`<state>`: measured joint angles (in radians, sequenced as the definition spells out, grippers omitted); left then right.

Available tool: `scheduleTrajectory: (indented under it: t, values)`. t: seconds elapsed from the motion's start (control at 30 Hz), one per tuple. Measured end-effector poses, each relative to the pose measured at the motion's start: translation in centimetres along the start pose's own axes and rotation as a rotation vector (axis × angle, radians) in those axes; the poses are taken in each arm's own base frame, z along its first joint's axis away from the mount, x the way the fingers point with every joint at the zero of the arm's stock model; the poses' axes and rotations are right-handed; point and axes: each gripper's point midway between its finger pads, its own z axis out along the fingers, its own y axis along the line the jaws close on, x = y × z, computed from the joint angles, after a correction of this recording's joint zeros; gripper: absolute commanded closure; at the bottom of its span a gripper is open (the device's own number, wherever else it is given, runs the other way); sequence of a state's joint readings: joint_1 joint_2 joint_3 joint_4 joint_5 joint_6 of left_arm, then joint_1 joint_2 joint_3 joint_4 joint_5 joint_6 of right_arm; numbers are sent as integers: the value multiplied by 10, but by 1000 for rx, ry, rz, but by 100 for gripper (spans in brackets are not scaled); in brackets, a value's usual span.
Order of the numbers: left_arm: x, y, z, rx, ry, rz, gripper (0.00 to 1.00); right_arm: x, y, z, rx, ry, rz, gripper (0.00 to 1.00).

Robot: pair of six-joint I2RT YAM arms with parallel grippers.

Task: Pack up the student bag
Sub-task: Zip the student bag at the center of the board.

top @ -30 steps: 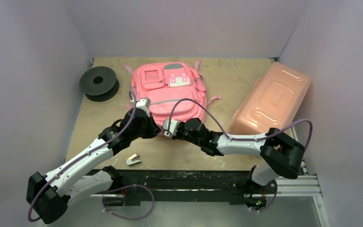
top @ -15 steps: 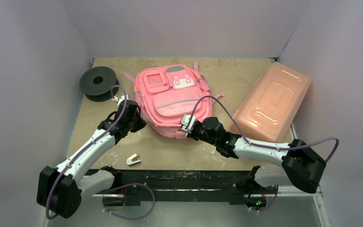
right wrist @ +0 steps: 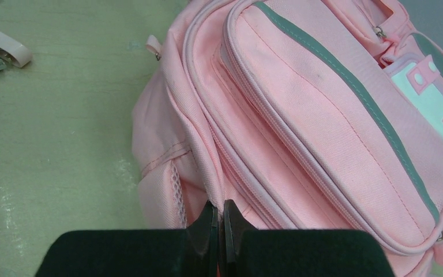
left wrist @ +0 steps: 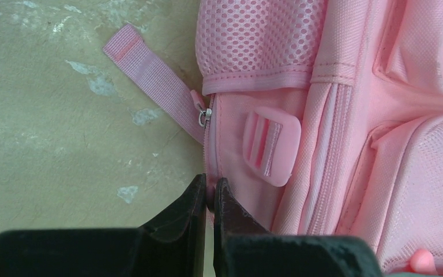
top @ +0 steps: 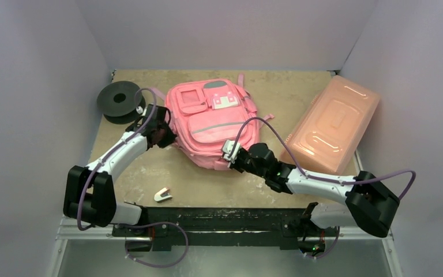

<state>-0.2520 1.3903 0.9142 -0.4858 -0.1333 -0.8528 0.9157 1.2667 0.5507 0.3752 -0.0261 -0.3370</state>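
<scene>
Since the earlier frame the left arm is reaching further up the worktop. It is now lying along the left flank of the pink fabric backpack instead of at its near edge, while the right arm is holding much the same place. The backpack is lying flat, front pockets up, mid-worktop. Its long axis is running from the near edge toward the back wall and leaning slightly left at the far end. It is sitting between a rigid salmon plastic lidded box on the right and a black round spool on the left. The backpack is also sitting between the two pincers. The right pincer is pressing together at the near right corner seam, and I cannot tell whether cloth is caught in it. The left pincer is clamping together on a zip pull at the side seam. Another small silver zip pull is lying straight ahead of its tips along that same seam, beside a pink webbing strap. The left arm is therefore probably the one opening the zip.
</scene>
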Motion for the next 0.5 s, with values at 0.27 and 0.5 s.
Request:
scheduleTrajectory:
  t: [0.27, 0.5]
  values:
    - [13, 18, -37, 148, -105, -107, 100, -7, 2, -11, -13, -23, 22, 100]
    - [13, 31, -47, 178, -155, -205, 100, -12, 10, -12, -46, -42, 57, 100]
